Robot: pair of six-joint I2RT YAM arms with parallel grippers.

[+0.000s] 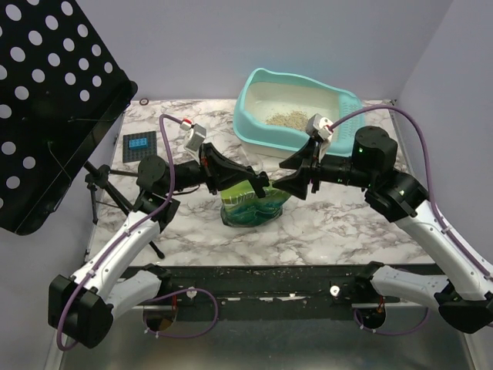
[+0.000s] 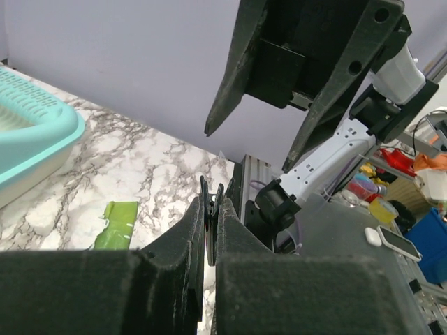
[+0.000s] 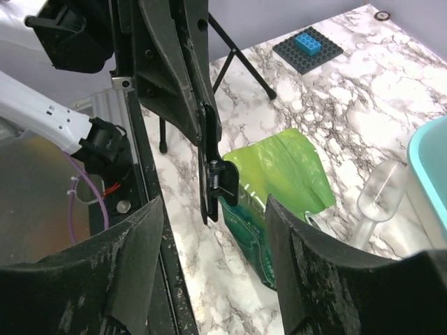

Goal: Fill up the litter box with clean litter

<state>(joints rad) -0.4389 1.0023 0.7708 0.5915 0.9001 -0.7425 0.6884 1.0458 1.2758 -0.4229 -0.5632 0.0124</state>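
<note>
Grey-veined marble covers the table [image 1: 347,223], with lilac walls behind it. From the overhead camera I see the litter box [image 1: 254,127] at the far edge, right of centre, and a small patch of clean litter [image 1: 286,119] on its cream floor. A crinkly green bag [image 1: 250,206] sits mid-table, nearer the arms and apart from the box. My left gripper [image 1: 264,183] hangs over the bag's top with its jaws clamped on a thin black clip [image 3: 213,174]; I cannot tell whether the clip touches the bag. My right gripper [image 1: 287,176] faces it from just beside, jaws spread wide and holding nothing. On the right wrist view a clear plastic scoop [image 3: 380,195] lies between bag and box.
</note>
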